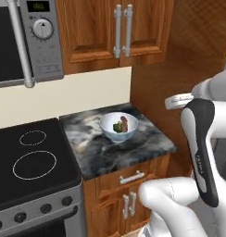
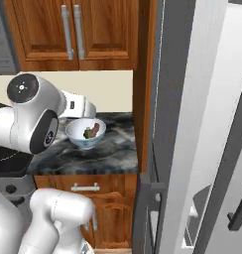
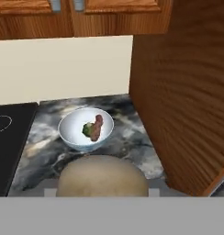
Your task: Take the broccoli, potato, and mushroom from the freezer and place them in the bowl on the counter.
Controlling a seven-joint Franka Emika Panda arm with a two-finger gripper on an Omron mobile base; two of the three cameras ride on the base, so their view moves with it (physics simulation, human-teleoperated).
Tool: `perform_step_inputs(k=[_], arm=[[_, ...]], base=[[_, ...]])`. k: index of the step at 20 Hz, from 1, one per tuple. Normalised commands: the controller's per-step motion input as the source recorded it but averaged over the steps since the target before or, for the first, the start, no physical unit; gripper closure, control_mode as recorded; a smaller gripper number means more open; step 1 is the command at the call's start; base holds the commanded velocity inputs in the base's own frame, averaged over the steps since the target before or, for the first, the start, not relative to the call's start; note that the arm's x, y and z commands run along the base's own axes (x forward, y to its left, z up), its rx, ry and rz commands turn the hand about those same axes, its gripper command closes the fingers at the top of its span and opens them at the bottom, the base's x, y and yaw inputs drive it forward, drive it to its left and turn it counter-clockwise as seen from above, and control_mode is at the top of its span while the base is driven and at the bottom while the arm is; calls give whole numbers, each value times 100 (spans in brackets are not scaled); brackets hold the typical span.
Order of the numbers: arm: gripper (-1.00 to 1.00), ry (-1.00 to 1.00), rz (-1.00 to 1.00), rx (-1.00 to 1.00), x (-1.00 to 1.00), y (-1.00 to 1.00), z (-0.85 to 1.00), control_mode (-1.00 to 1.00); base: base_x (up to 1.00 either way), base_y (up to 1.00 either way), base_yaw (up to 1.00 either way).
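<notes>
Your bowl sits on the counter, broccoli and potato touching inside. The mushroom fills the hand view's bottom; can't tell your gripper's grip.

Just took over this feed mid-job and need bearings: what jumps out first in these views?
The white bowl on the marbled counter already holds the green broccoli and the reddish-brown potato side by side. In the hand view a large pale tan rounded lump, probably the mushroom, sits between the end effector's fingers, just short of the bowl. On the right, the freezer stands open.
</notes>
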Motion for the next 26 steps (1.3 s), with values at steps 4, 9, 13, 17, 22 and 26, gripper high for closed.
perform_step_inputs(k=[4,9,13,17,22,26], arm=[[100,0,0,0,0,0,0,100],[100,28,2,-9,40,25,-40,-100],[100,73,11,-25,100,73,-100,-100],[100,52,8,-20,100,76,-99,-100],[100,20,3,-1,100,21,-62,-100],[100,12,1,0,100,6,-66,-100]], base=[[100,67,-19],[54,44,0],[0,0,0],[0,0,0],[0,0,0],[0,0,0]])
